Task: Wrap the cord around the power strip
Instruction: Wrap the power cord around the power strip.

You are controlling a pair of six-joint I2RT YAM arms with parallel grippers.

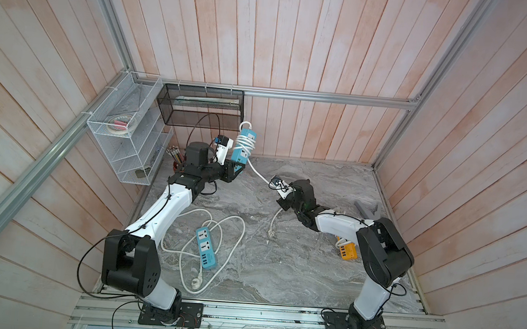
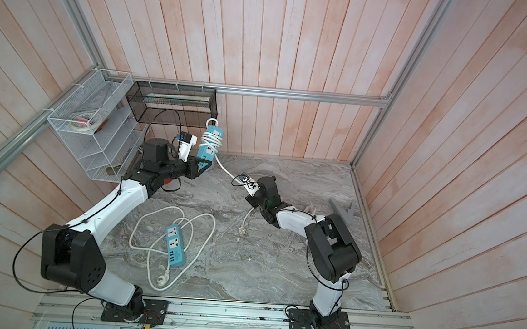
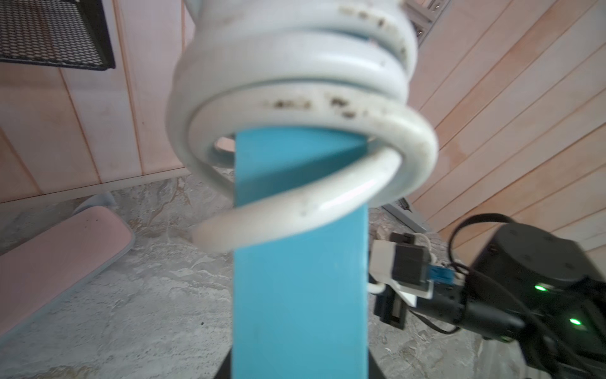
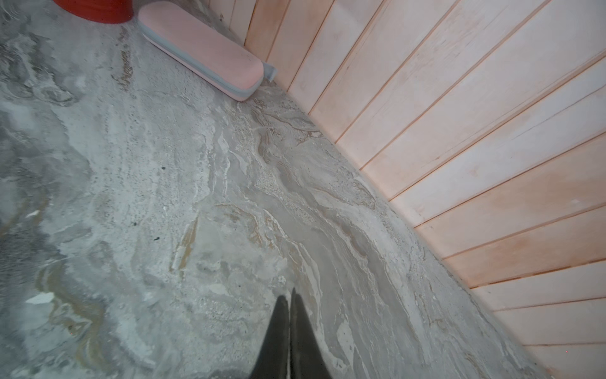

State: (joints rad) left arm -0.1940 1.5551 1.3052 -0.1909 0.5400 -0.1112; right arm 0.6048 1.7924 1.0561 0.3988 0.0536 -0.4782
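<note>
Right wrist view shows the right gripper [image 4: 290,294] pinched shut, no cord [image 3: 295,82] inside; left gripper [image 1: 235,169] hugs the blue power strip [image 1: 239,154]. Catch cord, wrap tight.

Four cameras set around the black mesh basket [image 1: 200,106]: a stereo pair high up and one camera on each wrist.
Both top views look down steeply from the side opposite the basket, from far off, and they share almost the same whole table [image 1: 295,272]. The left wrist view is very near, just below the basket, and looks up along the power strip [image 3: 300,279] and its cord [image 3: 295,92]; it shares the basket with the top views. The right wrist view looks low over the table toward the wall that carries the basket, and it shares the pink case [image 4: 200,49] with the left wrist view.
</note>
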